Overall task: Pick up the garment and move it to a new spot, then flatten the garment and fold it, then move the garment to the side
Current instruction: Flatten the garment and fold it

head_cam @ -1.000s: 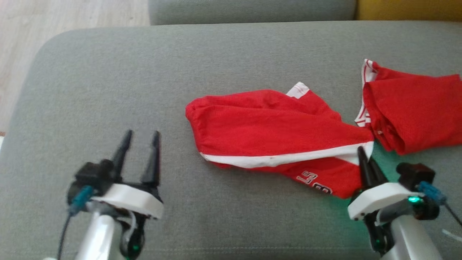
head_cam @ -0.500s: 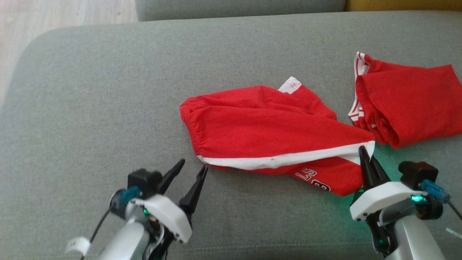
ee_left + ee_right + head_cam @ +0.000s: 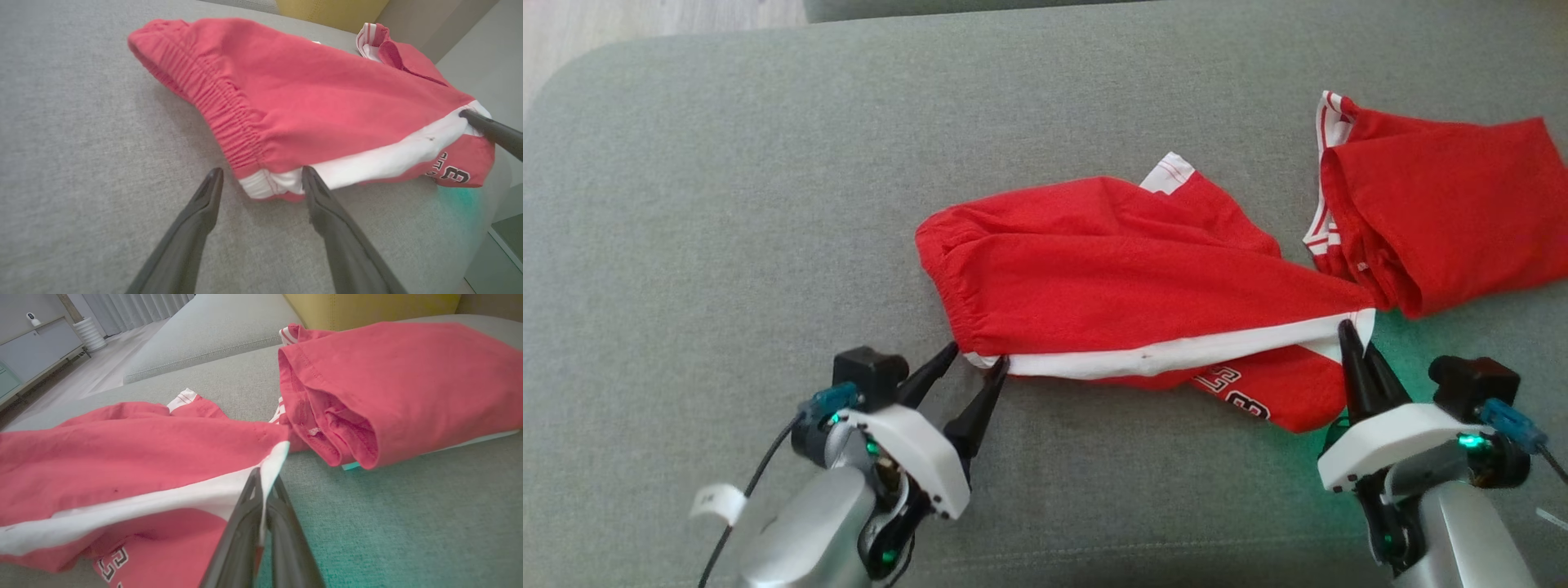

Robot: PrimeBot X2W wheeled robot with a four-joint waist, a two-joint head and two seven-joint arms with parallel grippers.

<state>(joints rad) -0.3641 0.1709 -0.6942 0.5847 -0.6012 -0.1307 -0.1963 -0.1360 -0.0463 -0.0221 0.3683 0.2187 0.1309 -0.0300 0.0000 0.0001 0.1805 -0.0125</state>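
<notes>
A pair of red shorts (image 3: 1127,278) with a white side stripe and black-and-white lettering lies rumpled on the grey sofa cushion (image 3: 727,204). My left gripper (image 3: 977,362) is open, its fingertips straddling the white corner at the elastic waistband (image 3: 229,122); the shorts (image 3: 327,94) spread beyond the left gripper (image 3: 261,177). My right gripper (image 3: 1352,335) is shut on the white stripe at the shorts' right end, and in the right wrist view the right gripper (image 3: 263,477) pinches that white edge of the shorts (image 3: 122,457).
A second red garment (image 3: 1445,212) with white striped trim lies folded at the right, close to the shorts; it is also the folded garment (image 3: 408,384) in the right wrist view. A yellow cushion (image 3: 359,306) stands behind. Bare cushion spreads to the left.
My left gripper has moved right and down from the bare cushion to the shorts' waistband corner, staying open. The right gripper stays shut on the stripe. The camera has tilted a little.
</notes>
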